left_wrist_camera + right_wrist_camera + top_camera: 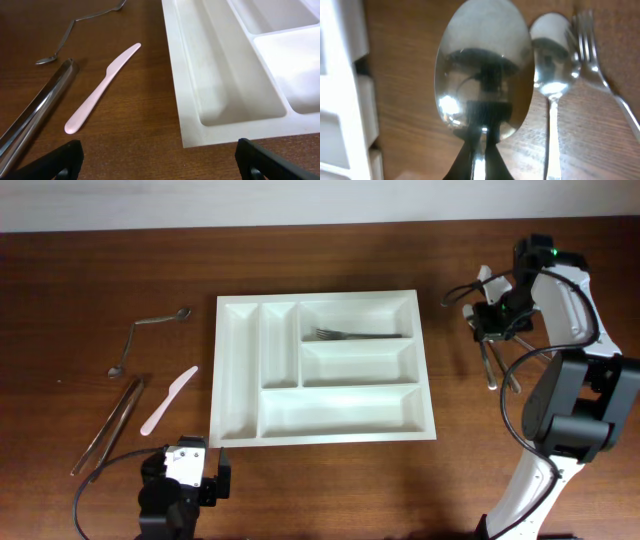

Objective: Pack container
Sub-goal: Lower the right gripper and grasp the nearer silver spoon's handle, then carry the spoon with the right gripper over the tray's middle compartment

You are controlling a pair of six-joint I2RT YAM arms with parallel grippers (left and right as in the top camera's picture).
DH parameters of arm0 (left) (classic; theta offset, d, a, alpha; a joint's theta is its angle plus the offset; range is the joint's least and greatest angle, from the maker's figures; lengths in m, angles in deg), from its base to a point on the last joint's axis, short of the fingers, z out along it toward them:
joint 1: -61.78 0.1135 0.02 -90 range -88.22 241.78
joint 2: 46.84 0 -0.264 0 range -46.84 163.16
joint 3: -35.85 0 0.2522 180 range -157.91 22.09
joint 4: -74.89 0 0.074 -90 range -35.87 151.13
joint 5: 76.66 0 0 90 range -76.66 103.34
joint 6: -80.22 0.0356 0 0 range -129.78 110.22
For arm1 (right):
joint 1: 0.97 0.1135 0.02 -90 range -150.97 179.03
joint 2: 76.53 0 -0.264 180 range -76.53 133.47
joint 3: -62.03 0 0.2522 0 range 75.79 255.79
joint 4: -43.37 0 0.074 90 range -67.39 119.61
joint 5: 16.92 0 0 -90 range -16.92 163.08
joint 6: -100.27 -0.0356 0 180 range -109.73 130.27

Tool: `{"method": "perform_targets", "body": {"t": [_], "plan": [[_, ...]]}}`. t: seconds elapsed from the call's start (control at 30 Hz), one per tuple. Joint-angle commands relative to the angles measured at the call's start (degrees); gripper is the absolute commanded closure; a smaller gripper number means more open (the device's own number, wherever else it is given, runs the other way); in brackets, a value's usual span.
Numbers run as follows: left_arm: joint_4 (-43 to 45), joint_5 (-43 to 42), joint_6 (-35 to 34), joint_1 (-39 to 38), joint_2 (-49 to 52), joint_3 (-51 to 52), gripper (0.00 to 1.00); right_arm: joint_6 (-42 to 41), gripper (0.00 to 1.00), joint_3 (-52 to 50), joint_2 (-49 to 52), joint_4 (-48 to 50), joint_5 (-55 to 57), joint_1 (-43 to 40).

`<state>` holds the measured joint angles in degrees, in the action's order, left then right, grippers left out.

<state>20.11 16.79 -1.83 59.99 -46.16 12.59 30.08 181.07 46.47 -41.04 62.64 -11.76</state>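
Dark wood table [60,300], pale wall behind. Dead centre: the container [330,437], holding just one fork [345,334] in its upper short compartment, other four bare. Left to pack: bent spoon [140,340], tongs [110,425] and pink knife [168,400] out left, loose cutlery [500,370] at right. Left gripper [160,160] spread wide, gripping nothing. Right gripper [497,315] apparently pinched on a large spoon [482,75] by its handle. Barely begun, by the look of it

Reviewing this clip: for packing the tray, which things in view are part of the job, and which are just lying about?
Part of the job:
tray
fork already in it
pink knife
bent spoon
tongs, probably
large spoon
small spoon
second fork

Just lying about:
nothing I can see
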Motion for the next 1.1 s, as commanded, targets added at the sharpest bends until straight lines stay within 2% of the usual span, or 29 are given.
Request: {"method": "perform_targets", "body": {"t": [0.0, 0.1, 0.33, 0.5, 0.63, 0.83, 1.07], "plan": [[-0.22, 0.44, 0.74, -0.20, -0.39, 0.17, 0.01, 2.99, 0.96, 5.01, -0.17, -2.19, -3.28, 2.51], [-0.22, 0.44, 0.74, -0.20, -0.39, 0.17, 0.01, 6.73, 0.96, 9.49, -0.24, -5.66, -5.81, 4.83], [-0.22, 0.44, 0.74, -0.20, -0.39, 0.17, 0.01, 21.00, 0.96, 17.20, -0.28, -13.20, -11.65, 12.72], [-0.22, 0.44, 0.74, -0.20, -0.39, 0.17, 0.01, 26.67, 0.96, 17.14, -0.26, -13.62, -11.69, 18.38], [-0.22, 0.44, 0.74, -0.20, -0.39, 0.17, 0.01, 35.76, 0.96, 17.14, -0.26, -14.67, -11.65, 22.32], [-0.22, 0.44, 0.74, -0.20, -0.39, 0.17, 0.01, 44.81, 0.96, 17.09, -0.15, -14.64, -11.67, 26.38], [-0.22, 0.44, 0.74, -0.20, -0.39, 0.17, 0.01, 50.71, 0.96, 14.03, 0.22, -13.66, -12.24, 28.81]]}}
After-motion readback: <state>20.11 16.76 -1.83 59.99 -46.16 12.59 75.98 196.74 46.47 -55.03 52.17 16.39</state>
